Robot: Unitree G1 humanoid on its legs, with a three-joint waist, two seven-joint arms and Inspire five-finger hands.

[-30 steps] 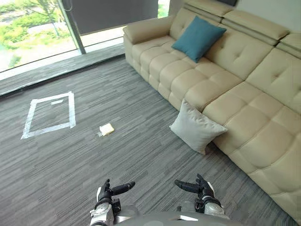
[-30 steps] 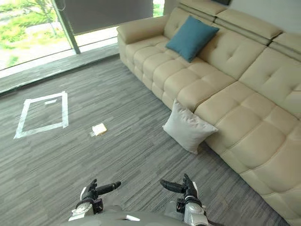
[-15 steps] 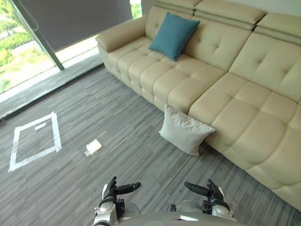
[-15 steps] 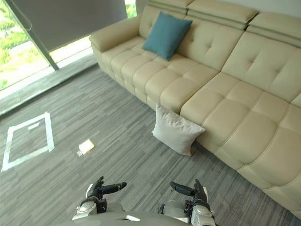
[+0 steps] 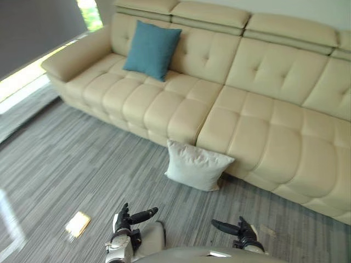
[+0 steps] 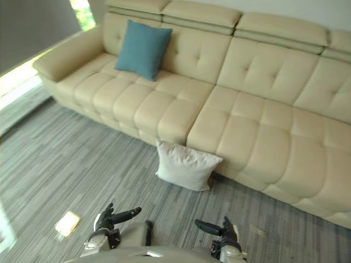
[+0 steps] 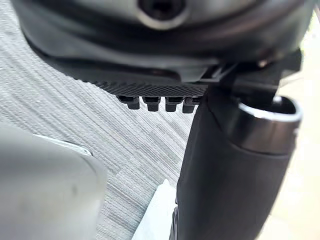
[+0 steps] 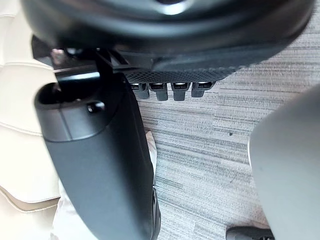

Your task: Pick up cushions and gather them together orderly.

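Lying ahead between the hands: white cushion (image 5: 196, 171)

Daylight floods in from the window (image 5: 90, 12) far left, glaring on the floor (image 5: 24, 87); soft shadow under the white cushion (image 5: 194, 171).

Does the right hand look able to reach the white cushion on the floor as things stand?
Probably not yet: the right hand, open and empty, sits apart from the white cushion leaning against the sofa, with carpet between. Nothing blocks the way.
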